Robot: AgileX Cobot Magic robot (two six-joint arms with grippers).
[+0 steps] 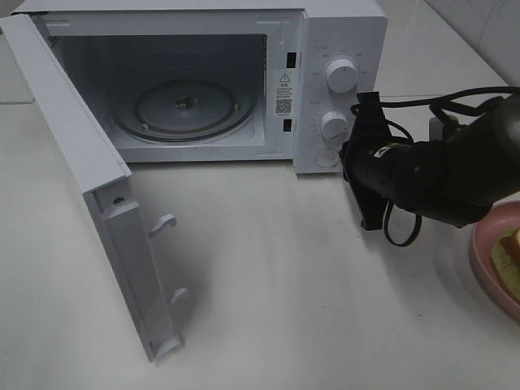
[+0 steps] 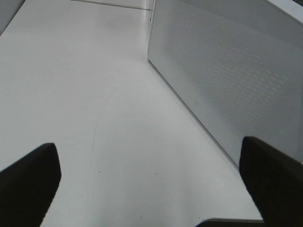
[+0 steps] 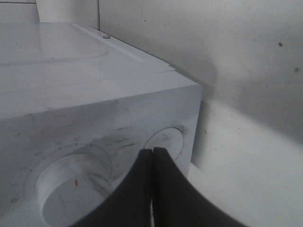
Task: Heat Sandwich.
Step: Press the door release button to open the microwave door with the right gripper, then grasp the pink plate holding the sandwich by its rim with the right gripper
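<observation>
The right gripper (image 3: 152, 155) has its dark fingers (image 3: 165, 189) pressed flat together, no gap between them. Their tips sit at the rim of a small round button (image 3: 165, 138) near the corner of the white microwave's (image 3: 71, 71) smudged control panel. A larger knob (image 3: 66, 189) lies beside it. The pale speckled surface (image 3: 246, 142) meets that corner.

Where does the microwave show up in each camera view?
Exterior high: the microwave, top centre, door swung open leftward.
Left wrist: only a perforated white panel, beyond the open left gripper.
Right wrist: its front corner, just behind the shut right gripper.
Shared landmark: the round controls, in exterior high and right wrist; none in left wrist.
</observation>
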